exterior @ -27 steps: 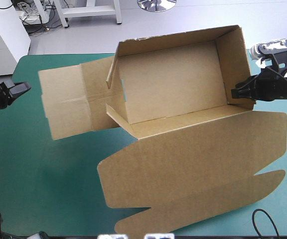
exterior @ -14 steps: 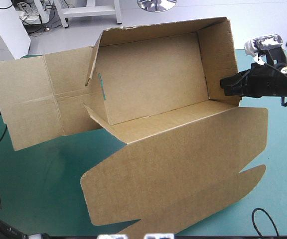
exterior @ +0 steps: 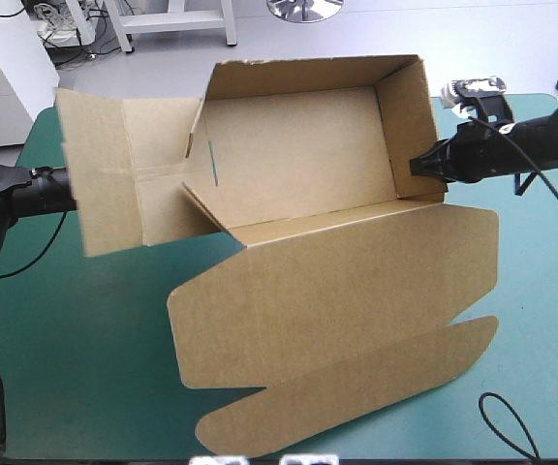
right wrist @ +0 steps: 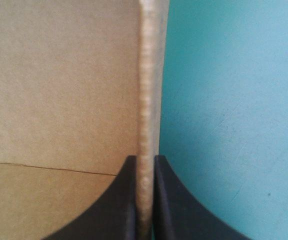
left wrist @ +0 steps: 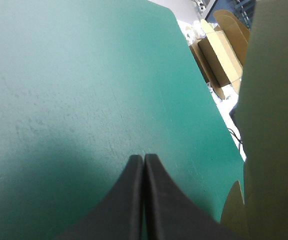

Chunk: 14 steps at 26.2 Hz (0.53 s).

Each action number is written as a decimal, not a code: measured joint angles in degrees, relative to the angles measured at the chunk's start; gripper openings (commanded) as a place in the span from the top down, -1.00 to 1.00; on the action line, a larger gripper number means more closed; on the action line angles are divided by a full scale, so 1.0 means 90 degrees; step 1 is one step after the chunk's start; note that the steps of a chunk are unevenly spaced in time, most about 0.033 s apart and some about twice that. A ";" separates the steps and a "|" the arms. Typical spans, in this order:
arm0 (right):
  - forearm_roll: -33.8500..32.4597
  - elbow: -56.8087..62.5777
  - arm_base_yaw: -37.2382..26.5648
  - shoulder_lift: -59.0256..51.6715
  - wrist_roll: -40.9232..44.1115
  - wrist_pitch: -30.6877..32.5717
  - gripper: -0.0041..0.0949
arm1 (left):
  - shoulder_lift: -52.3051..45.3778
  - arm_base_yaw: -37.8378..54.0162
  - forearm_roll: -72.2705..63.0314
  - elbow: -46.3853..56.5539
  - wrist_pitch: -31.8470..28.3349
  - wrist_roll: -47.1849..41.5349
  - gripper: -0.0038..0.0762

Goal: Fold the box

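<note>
Both ends of box [exterior: 298, 145] covered, long axis arm-to-arm: right end effector [exterior: 418, 167] pinches its wall [exterior: 407, 116], left end effector [left wrist: 143, 156] closed & empty, just beside flap [exterior: 100, 174].

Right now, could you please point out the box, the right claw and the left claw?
box [exterior: 294, 150]: high view, bare inner panel.
right claw [exterior: 419, 167]: high view, fingertips at box wall.
left claw [left wrist: 144, 159]: left wrist view, meeting fingertips.

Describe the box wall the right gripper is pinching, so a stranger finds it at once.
On the teal-green table stands a big brown box, half raised, its lid spread toward the near edge. At its right end, the upright short wall has the right gripper shut on its edge; the left end's flap is splayed outward instead.
</note>
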 measured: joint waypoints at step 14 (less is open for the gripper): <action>-0.1000 0.0000 0.0746 0.0211 0.0758 -0.0449 0.94 | -0.0722 -0.1166 0.1644 0.0000 -0.0447 -0.0978 0.93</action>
